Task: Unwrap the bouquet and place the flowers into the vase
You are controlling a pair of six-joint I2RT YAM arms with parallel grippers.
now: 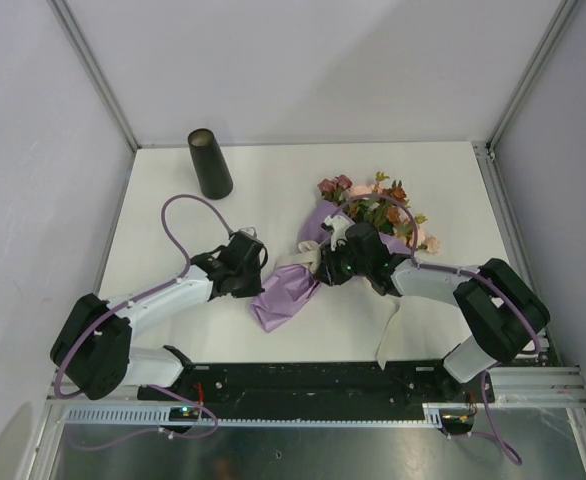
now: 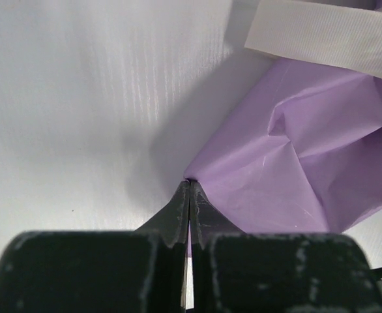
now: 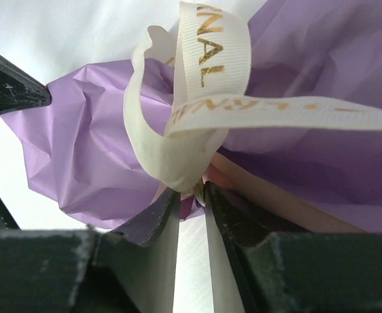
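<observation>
The bouquet (image 1: 353,225) lies on the white table, its pink, peach and dark-red flowers (image 1: 378,205) pointing away and its lilac wrapping paper (image 1: 285,290) toward me. My left gripper (image 1: 256,262) is shut on an edge of that lilac paper (image 2: 295,163), pinched at the fingertips (image 2: 190,186). My right gripper (image 3: 192,190) is at the cream ribbon (image 3: 204,111) tied round the wrap; its jaws stand a little apart with the knot resting at their tips. The black vase (image 1: 211,162) stands upright at the back left, apart from both arms.
A long loose ribbon tail (image 1: 388,335) trails toward the near edge beside the right arm. A strip of pink paper (image 3: 276,199) shows under the lilac sheet. Metal frame posts and grey walls enclose the table (image 1: 273,190) on three sides.
</observation>
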